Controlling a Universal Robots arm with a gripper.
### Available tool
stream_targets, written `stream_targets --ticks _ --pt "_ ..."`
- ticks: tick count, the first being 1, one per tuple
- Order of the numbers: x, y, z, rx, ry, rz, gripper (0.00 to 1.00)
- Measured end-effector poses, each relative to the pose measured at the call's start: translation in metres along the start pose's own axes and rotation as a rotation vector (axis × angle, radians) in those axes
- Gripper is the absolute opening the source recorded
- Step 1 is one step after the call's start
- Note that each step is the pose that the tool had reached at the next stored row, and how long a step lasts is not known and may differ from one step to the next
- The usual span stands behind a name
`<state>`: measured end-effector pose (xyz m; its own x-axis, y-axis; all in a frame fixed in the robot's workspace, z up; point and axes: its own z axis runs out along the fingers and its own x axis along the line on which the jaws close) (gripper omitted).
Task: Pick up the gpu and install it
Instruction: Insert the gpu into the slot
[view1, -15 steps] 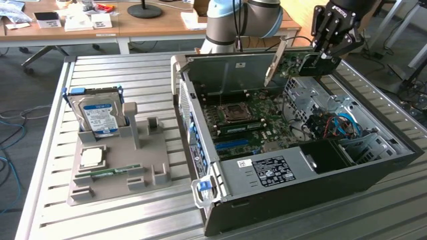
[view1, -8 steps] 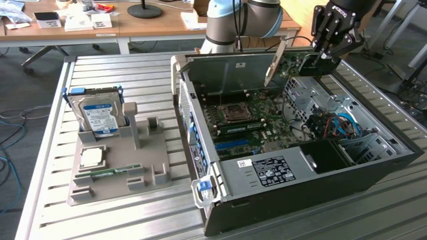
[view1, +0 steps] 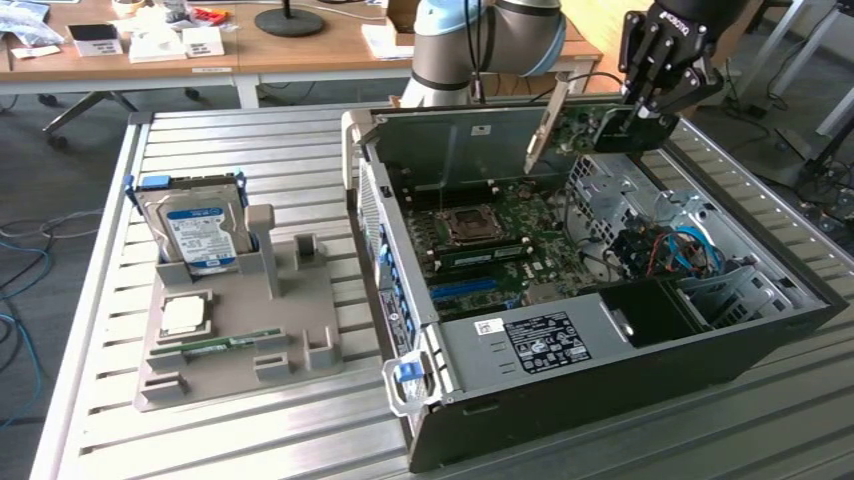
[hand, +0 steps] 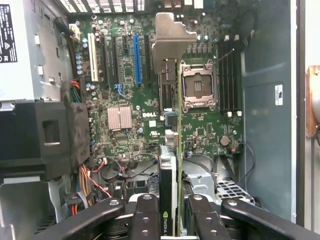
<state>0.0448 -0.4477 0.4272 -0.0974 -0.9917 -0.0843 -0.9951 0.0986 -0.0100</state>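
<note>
Exterior view: over the open computer case (view1: 627, 390) and its motherboard (view1: 501, 235), the gripper (view1: 650, 108) clamps the gpu (view1: 578, 127) on edge; mid-carry, I judge, and seating demands alignment with the blue slot (hand: 137, 57)

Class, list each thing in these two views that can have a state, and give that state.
Green flat graphics card with silvery bracket: held edge-on in the air, not slotted.
Black gripper: shut on the card.
Black computer case: side panel off, lying flat.
Long blue expansion slot: empty.
Silver boxy hard drive: upright in grey holder.
</note>
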Motion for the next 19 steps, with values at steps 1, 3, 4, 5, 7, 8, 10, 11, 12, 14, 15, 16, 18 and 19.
stream_targets --ticks 1,3,4,5,7,8,10,11,12,14,15,16,18,19 --pt "0.0 0.0018 0.0 0.0 0.0001 0.0 0.27" --pt "0.001 0.0056 0.0 0.0 -0.0001 0.0 0.27" --pt "0.001 0.0078 0.0 0.0 0.0 0.0 0.27" --pt "0.001 0.0098 0.0 0.0 0.0001 0.0 0.27" --pt "0.001 0.0136 0.0 0.0 0.0001 0.0 0.27" --pt "0.002 0.0156 0.0 0.0 0.0 0.0 0.27" --pt "0.002 0.0195 0.0 0.0 0.0001 0.0 0.27" --pt "0.002 0.0216 0.0 0.0 0.0 0.0 0.27" --pt "0.002 0.024 0.0 0.0 0.0001 0.0 0.27" --pt "0.003 0.0286 0.0 0.0 0.0 0.0 0.27" --pt "0.003 0.031 0.0 0.0 0.0 0.0 0.27" --pt "0.003 0.0334 -0.0001 0.0 0.0 0.0 0.27" --pt "0.004 0.038 -0.0001 0.0 0.0 0.0 0.27" --pt "0.004 0.0396 -0.0001 0.0 0.0001 0.0 0.27"
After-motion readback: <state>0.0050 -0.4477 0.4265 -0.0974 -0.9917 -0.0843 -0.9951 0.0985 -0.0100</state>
